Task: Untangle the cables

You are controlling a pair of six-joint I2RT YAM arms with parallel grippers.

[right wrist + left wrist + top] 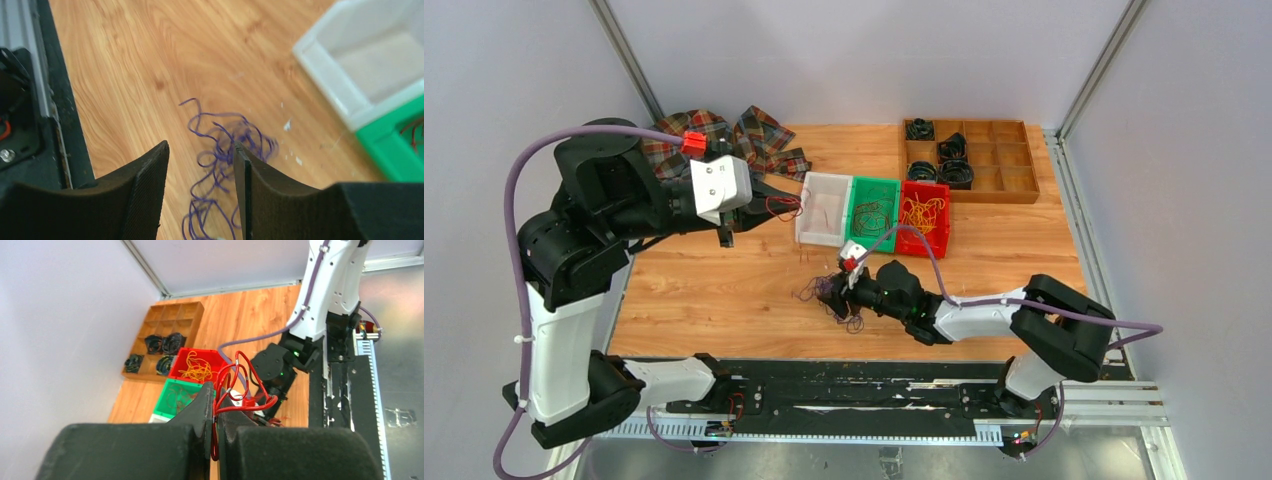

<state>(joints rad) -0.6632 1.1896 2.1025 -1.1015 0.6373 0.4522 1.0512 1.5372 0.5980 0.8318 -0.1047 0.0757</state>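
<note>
From above, the left fingers [769, 197] hang over the desk [724, 290] just beside the white bin [824, 241], with a thin red cable [784, 208] dangling from them. Next to it, the green bin [856, 200] holds dark wires and the red bin [942, 235] holds yellow cables [921, 212]. The right fingers [837, 293] sit low over a purple tangle [809, 292] lying loose on the desk in front of the bins.

The left wrist view shows the left fingers [202, 412] pressed together, pinching the red cable [240, 382]. Its loops spring upward from the pinch and hold their curve.

The right wrist view shows the right fingers [150, 175] spread apart and gripping nothing. The purple tangle [220, 137] lies between them and beyond their tips. A few strands are close against the right-hand finger, though whether they touch it cannot be told.

These wires look very light, thin and springy. They should bend easily but spring back, and loops may snag on one another and come up as one clump. A single strand could slip out between the pads. The densest knot of the purple tangle seems the best place to grip, pinching several strands together. A loose outer loop would likely slide free.
</note>
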